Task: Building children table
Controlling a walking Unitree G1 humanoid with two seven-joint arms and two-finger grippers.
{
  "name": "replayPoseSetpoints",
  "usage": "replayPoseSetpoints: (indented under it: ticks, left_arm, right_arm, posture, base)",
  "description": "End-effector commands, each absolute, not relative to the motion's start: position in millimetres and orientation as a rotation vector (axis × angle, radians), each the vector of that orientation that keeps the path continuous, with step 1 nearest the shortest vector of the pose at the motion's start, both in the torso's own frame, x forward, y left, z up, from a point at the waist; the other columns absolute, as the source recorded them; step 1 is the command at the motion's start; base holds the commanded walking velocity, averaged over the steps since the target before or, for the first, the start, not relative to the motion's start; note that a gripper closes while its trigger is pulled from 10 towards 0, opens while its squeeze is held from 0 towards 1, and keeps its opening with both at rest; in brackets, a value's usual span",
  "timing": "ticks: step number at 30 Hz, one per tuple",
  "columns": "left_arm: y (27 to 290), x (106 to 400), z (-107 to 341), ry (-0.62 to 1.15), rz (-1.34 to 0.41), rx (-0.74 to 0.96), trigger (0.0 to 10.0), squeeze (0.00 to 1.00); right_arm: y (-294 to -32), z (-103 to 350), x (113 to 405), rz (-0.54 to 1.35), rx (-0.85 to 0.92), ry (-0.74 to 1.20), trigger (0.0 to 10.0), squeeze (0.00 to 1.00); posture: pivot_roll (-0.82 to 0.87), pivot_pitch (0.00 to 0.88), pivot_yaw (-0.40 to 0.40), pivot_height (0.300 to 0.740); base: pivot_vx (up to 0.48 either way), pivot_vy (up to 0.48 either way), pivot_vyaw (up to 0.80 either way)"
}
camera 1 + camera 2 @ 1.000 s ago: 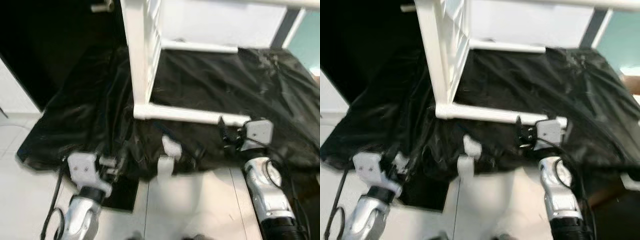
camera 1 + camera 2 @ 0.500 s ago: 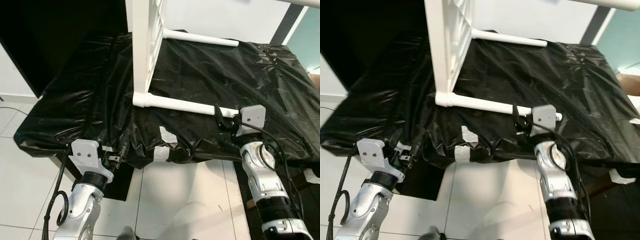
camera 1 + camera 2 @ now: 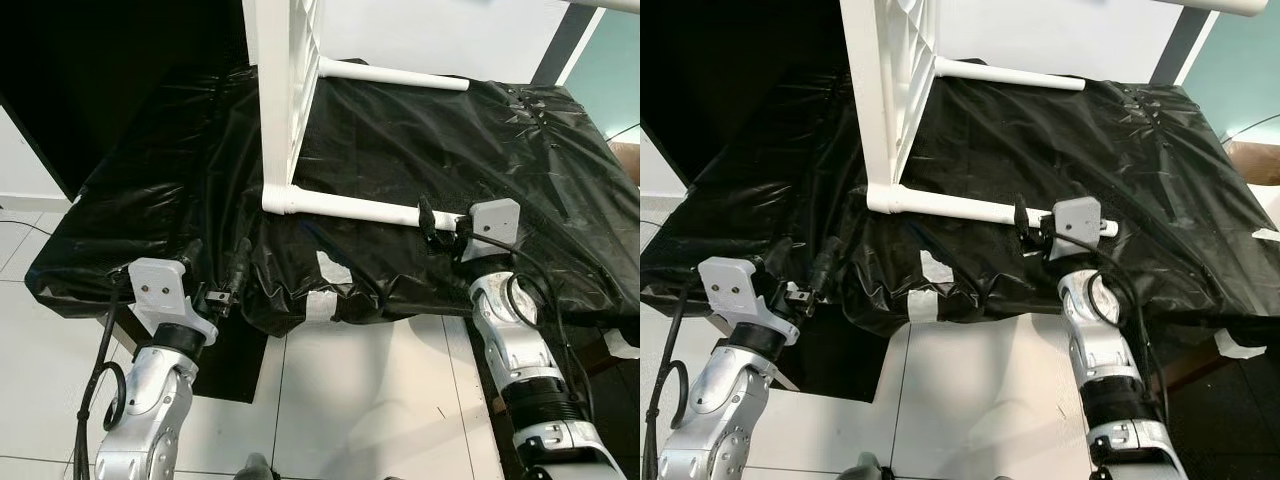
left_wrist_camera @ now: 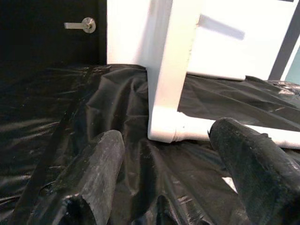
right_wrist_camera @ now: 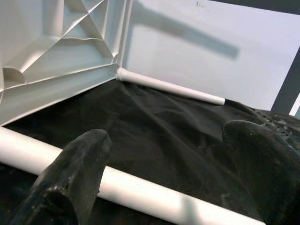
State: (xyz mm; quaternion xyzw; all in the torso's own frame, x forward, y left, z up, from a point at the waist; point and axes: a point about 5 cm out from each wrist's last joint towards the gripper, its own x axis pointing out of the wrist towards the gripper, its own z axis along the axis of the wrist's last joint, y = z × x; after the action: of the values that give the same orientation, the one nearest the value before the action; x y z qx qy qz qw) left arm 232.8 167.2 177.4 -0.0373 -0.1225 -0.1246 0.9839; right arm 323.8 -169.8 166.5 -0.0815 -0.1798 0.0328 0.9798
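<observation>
White table top [image 3: 285, 90] stands on edge on black plastic sheet [image 3: 520, 150] (taped); right gripper [image 3: 428, 218], fingers apart, is above its leg [image 3: 350, 208]; left gripper [image 3: 232, 277] open at seven o'clock.

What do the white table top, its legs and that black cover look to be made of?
Table top: likely molded plastic, matte white, ribbed underside. Leg: smooth white tube, probably plastic. Cover: thin glossy plastic sheet, crinkled and shiny, taped at the edge.

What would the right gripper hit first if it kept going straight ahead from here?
Most likely the far white leg or the wall behind: the open right gripper points across the near leg, both fingers above it. Past it lies black plastic sheet.
</observation>
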Motion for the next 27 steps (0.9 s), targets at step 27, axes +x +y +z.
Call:
replayPoseSetpoints:
  ticks: [27]
  left_arm:
    - [164.4, 211.6, 168.9, -0.248, -0.301, -0.167, 10.0, 0.0]
  right_arm:
    - [-163.9, 166.1, 304.3, 0.095, -0.39, -0.413, 10.0, 0.0]
  posture:
    - [0.18, 0.074, -0.075, 0.74]
  base:
    - [0.123, 0.0, 0.0]
